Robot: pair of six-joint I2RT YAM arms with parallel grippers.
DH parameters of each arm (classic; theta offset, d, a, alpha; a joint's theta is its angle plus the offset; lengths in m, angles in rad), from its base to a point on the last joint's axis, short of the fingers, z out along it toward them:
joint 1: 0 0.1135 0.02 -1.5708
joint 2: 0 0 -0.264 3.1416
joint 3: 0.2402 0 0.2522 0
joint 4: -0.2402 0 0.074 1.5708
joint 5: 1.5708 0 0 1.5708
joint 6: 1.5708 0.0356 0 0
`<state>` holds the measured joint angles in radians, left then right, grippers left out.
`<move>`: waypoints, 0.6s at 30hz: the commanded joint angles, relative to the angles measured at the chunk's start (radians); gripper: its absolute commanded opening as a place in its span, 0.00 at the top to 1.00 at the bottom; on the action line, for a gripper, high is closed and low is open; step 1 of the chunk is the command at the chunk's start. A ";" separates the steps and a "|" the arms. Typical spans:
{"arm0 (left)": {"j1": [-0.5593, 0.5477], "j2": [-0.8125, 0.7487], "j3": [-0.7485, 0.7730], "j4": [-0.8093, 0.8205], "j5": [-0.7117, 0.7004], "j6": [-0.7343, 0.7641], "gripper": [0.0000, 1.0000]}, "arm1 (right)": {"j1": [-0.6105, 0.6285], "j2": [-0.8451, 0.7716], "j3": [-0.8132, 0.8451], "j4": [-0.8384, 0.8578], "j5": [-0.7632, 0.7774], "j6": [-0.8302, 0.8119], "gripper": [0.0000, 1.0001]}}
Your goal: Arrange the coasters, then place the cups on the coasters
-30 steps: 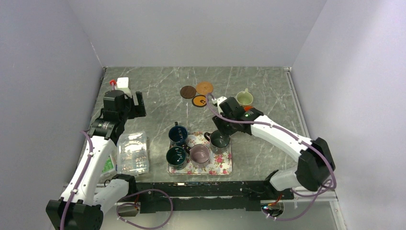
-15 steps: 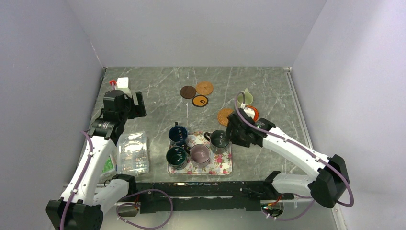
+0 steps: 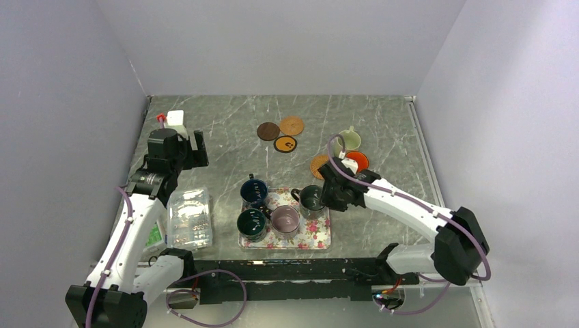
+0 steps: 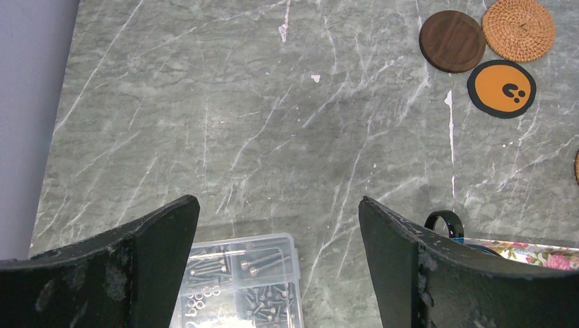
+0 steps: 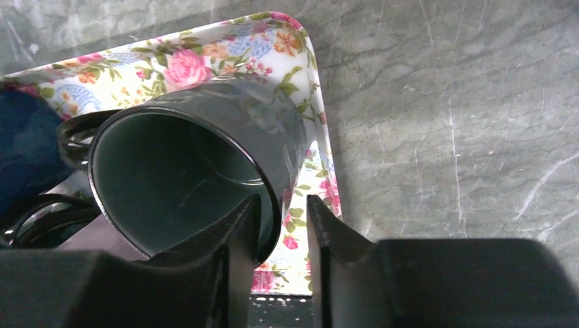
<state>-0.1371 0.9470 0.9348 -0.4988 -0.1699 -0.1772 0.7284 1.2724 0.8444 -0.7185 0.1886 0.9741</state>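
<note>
The dark green cup [image 3: 313, 198] stands at the floral tray's [image 3: 321, 240] 1 o'clock corner from above, with the right claw [image 3: 333, 197] at its 3 o'clock side; the left wrist view shows the left claw [image 4: 278, 205] spread wide over the bench [image 4: 273, 102]; the right wrist view shows fingers [image 5: 232, 273] straddling the cup's wall, though I cannot tell whether they pinch it.

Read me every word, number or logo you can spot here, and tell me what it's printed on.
No readable words or numbers show in any view.
orange coaster with black rim: only a black mark of small blobs, not letters.
white item with a red bit, far left of the table: too small to show any label.
</note>
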 commanded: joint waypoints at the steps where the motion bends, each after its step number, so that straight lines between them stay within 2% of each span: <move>1: -0.004 0.000 0.010 0.009 0.010 -0.004 0.06 | 0.005 0.020 0.033 0.021 0.020 -0.036 0.69; 3: -0.004 0.001 0.010 0.009 0.010 -0.004 0.06 | 0.005 0.026 0.042 0.026 0.025 -0.070 0.76; 7: -0.004 0.000 0.011 0.009 0.006 -0.002 0.06 | 0.003 0.056 0.109 -0.027 0.107 -0.176 1.00; 13: -0.004 0.000 0.010 0.009 0.005 -0.002 0.06 | -0.018 0.094 0.222 -0.081 0.215 -0.392 1.00; 16: -0.004 0.000 0.010 0.009 0.002 -0.002 0.06 | -0.050 0.080 0.223 0.001 0.147 -0.555 1.00; 18: -0.004 0.000 0.010 0.009 0.004 -0.002 0.06 | -0.074 0.059 0.203 0.058 0.046 -0.679 1.00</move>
<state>-0.1371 0.9470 0.9348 -0.4992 -0.1703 -0.1772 0.6922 1.3800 1.0195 -0.7799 0.3267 0.5613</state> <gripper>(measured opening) 0.935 0.056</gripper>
